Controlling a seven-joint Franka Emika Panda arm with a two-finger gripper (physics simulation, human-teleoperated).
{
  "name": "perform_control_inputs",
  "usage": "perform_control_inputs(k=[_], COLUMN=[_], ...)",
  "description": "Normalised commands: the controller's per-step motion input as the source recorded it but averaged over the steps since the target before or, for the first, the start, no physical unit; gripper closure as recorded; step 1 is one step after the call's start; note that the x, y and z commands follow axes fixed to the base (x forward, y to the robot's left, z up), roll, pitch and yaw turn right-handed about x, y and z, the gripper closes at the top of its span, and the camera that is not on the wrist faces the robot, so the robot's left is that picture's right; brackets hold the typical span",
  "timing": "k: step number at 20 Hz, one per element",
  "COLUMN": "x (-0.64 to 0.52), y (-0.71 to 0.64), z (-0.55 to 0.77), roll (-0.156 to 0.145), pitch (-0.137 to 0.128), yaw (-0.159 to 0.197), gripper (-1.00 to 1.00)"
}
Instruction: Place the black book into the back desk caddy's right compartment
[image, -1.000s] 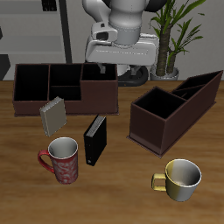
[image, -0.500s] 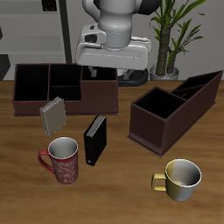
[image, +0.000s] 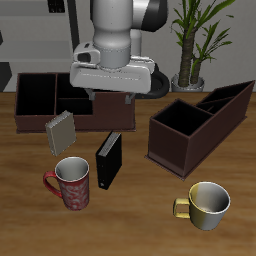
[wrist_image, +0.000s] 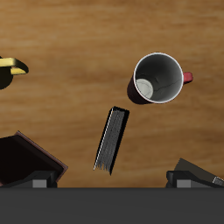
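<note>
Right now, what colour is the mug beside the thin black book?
Red patterned mug, white inside; exterior view.

No readable text, labels, brands, numbers or signs are seen in either view. The black book (image: 108, 160) shows a plain cover and spine, no title made out. The red mug (image: 71, 182) carries a speckled pattern only, no lettering. The back desk caddy (image: 40, 100) walls are blank, and nothing is printed on the worktop (image: 140, 225).
</note>
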Motion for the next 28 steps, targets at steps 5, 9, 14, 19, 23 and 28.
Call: perform_control_inputs(k=[5, 9, 14, 19, 23, 28], x=[0.03, 0.04, 0.04, 0.05, 0.1, 0.14], y=[-0.15, -0.11, -0.07, -0.02, 0.08, 0.07], z=[-0.28, -0.3, -0.25, -0.21, -0.25, -0.35], roll=[-0.016, 0.023, 0.006, 0.004, 0.01, 0.004], pitch=[-0.012, -0.016, -0.002, -0.016, 0.006, 0.015], yaw=[-0.028, -0.024, -0.028, -0.03, -0.035, -0.037], gripper=[-1.0, -1.0, -1.0, -1.0, -1.0, -1.0])
